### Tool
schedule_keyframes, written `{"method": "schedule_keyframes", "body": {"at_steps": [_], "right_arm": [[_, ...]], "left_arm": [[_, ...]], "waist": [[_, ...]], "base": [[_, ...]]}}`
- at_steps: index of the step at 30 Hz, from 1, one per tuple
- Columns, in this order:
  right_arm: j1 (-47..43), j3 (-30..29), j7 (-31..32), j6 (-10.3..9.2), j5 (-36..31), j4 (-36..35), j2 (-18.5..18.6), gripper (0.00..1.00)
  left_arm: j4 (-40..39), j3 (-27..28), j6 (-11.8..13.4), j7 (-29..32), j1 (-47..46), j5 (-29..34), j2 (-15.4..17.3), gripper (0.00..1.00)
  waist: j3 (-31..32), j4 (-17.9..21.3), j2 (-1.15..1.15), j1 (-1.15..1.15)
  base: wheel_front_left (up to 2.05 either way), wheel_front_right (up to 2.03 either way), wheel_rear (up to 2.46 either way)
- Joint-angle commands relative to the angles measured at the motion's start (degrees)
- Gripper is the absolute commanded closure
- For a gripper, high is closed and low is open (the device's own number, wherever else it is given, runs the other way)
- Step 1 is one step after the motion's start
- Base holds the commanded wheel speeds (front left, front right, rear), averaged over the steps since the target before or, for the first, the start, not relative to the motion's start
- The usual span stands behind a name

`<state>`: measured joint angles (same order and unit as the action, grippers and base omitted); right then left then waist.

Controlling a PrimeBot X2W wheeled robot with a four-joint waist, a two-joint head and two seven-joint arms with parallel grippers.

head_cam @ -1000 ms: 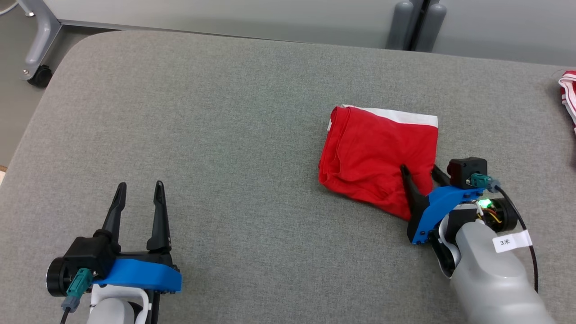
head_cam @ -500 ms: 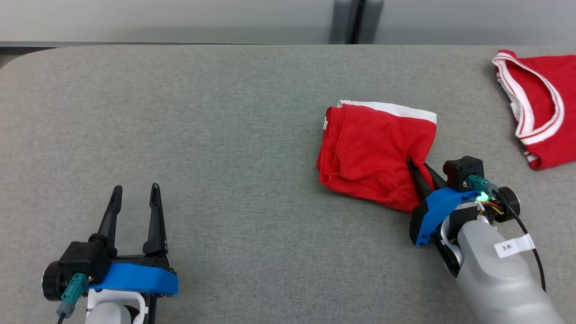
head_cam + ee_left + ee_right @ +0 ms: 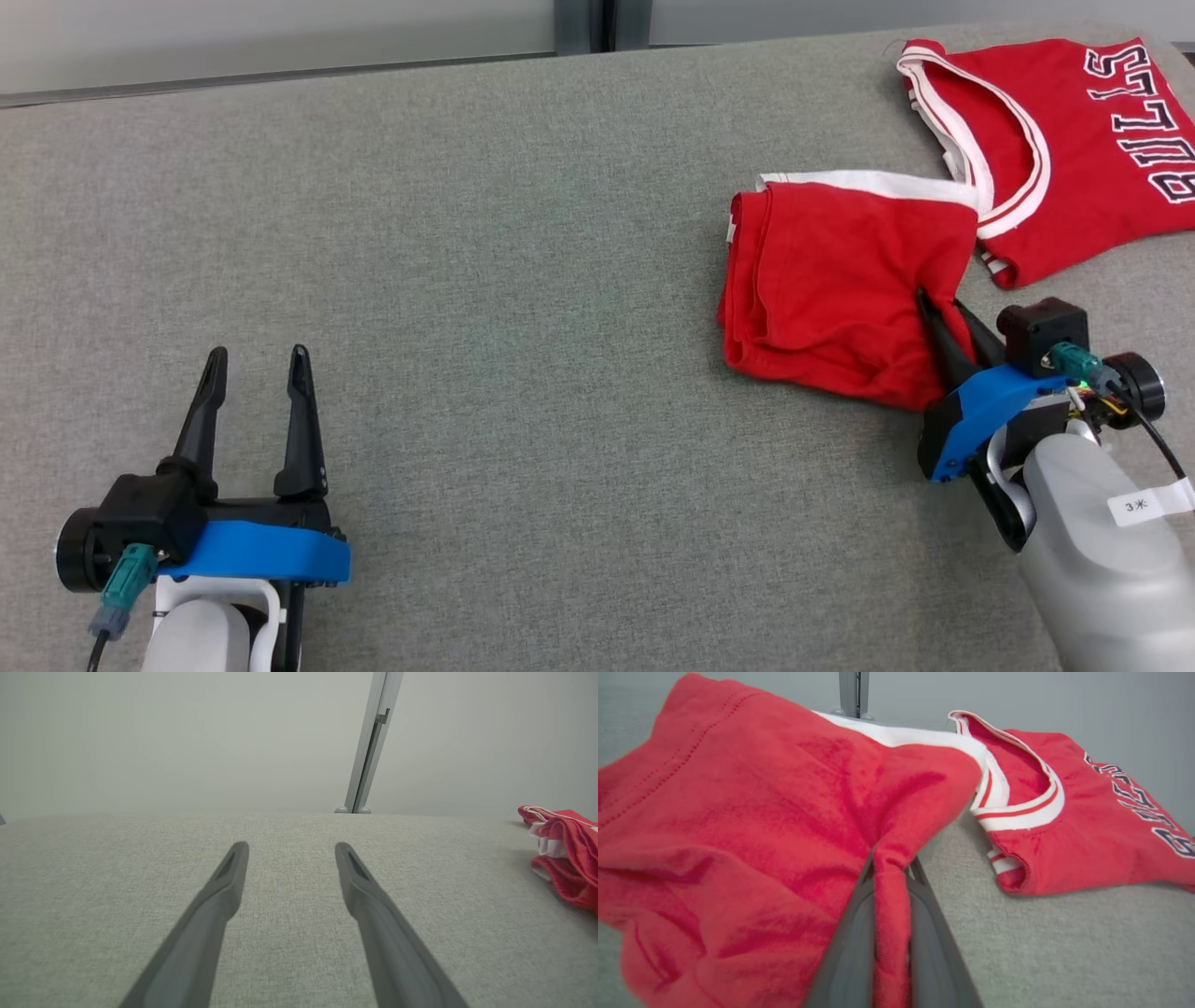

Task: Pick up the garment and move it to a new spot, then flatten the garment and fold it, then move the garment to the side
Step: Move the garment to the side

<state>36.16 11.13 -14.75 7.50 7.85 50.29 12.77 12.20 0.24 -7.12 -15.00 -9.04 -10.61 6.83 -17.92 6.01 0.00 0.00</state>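
The garment (image 3: 831, 280) is a folded red cloth with a white band along its far edge, lying on the grey padded table (image 3: 513, 233) at the right. My right gripper (image 3: 941, 303) is shut on the garment's near right edge. In the right wrist view a pinched ridge of the red garment (image 3: 761, 812) runs between the fingers of that gripper (image 3: 892, 861). My left gripper (image 3: 258, 355) stands open over bare table at the lower left, holding nothing, and its fingers are spread in the left wrist view (image 3: 291, 847).
A second red jersey (image 3: 1074, 140) with white trim and dark lettering lies at the far right, its collar touching the garment's white band; it shows behind the garment (image 3: 1087, 826). Red cloth (image 3: 565, 858) shows at the right edge of the left wrist view. A pale wall borders the table's far edge.
My right gripper has shut on the garment's edge and drawn it right, up against the jersey. The camera has turned right, bringing the jersey into view. The left gripper stays open.
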Motion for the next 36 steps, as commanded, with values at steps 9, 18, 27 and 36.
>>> {"method": "schedule_keyframes", "body": {"at_steps": [9, 18, 27, 36], "right_arm": [[7.6, 1.6, 3.8, -0.01, -1.1, -3.6, 6.0, 1.0], [14.7, 3.1, 11.0, -0.01, 1.4, -6.2, 18.4, 1.0], [19.1, 3.5, 17.4, -0.01, 5.0, -8.0, 29.0, 1.0], [20.8, 2.3, 21.9, -0.01, 5.5, -10.1, 31.9, 1.0]], "left_arm": [[-1.0, -0.4, -0.4, -0.2, -2.1, -0.5, 1.0, 0.0], [-2.9, -0.4, -0.4, -0.2, -3.7, -0.9, 1.7, 0.0], [-4.3, -1.0, -0.4, -0.2, -5.6, -1.0, 1.9, 0.0], [-4.4, -1.5, -0.4, -0.2, -6.6, -1.3, 1.4, 0.0]], "waist": [[-3.2, -1.2, 0.0, 0.0], [-8.2, -2.1, 0.0, 0.0], [-10.9, -2.7, 0.0, 0.0], [-12.4, -2.8, 0.0, 0.0]], "base": [[0.0, 0.0, 0.0], [0.0, 0.0, 0.0], [0.0, 0.0, 0.0], [0.0, 0.0, 0.0]]}}
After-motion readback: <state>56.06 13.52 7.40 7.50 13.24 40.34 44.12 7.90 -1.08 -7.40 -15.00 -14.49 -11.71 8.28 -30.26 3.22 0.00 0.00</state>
